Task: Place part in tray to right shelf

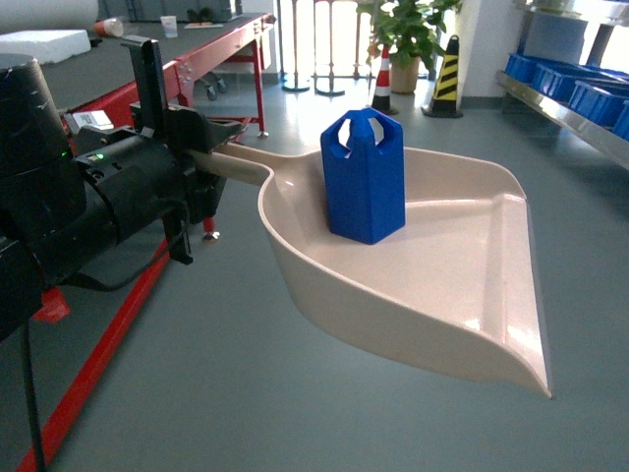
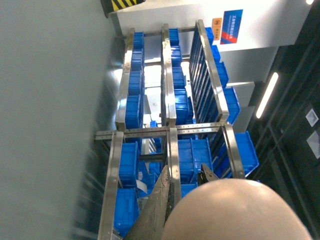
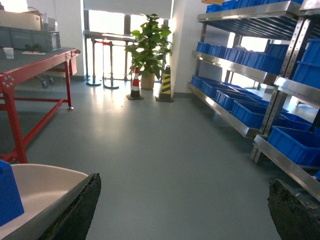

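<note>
The beige tray (image 1: 462, 265) hangs in the air over the grey floor, with its long handle (image 1: 236, 165) pointing left. My left gripper (image 1: 201, 162) is shut on that handle. The blue hexagonal part (image 1: 362, 177) stands upright in the tray's back half. In the left wrist view my left gripper (image 2: 184, 166) looks past the tray's rounded back (image 2: 240, 215) at a steel rack of blue crates. My right gripper (image 3: 183, 180) is open with only floor between its fingers; the tray (image 3: 45, 185) and part (image 3: 9, 197) sit at its lower left. The right shelf (image 1: 570, 110) (image 3: 225, 112) runs along the right.
A red-framed table (image 1: 216, 49) stands at the back left, its red leg rail (image 1: 98, 354) running along the floor under my left arm. A potted plant (image 1: 408, 34), a red-white cone (image 1: 383, 79) and a yellow-black cone (image 1: 447, 79) stand at the back. Blue crates (image 3: 295, 142) fill the shelf.
</note>
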### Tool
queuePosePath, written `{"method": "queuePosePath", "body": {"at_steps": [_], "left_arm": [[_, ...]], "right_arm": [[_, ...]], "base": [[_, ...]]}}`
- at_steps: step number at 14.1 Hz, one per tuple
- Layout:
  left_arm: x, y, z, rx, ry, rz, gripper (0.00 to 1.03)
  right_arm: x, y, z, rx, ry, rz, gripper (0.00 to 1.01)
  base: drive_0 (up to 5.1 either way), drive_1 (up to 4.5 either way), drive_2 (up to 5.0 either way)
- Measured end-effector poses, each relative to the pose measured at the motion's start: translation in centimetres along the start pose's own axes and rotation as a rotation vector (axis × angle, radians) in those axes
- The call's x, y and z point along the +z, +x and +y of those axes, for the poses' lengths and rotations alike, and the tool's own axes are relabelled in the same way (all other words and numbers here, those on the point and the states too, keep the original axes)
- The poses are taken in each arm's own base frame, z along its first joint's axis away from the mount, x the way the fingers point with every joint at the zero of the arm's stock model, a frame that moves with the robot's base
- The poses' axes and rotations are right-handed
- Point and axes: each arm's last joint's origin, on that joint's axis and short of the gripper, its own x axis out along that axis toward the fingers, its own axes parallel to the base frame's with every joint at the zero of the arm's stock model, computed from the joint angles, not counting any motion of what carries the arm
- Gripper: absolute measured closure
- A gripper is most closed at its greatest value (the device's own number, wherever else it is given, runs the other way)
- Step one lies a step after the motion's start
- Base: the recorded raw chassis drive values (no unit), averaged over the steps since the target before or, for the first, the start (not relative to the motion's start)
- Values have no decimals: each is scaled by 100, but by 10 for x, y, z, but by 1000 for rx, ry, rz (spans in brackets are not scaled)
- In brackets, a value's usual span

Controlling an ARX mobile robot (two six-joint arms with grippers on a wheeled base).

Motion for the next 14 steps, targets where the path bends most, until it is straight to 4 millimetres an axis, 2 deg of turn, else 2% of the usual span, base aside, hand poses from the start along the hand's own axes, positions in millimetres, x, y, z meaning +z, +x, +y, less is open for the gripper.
{"method": "queuePosePath", "body": {"at_steps": [14], "left_arm": [[0,0,0,2,-1,-1,91]], "right_arm": [[-1,1,1,1,-3,3,3]], "base": [[3,426,-420]]}}
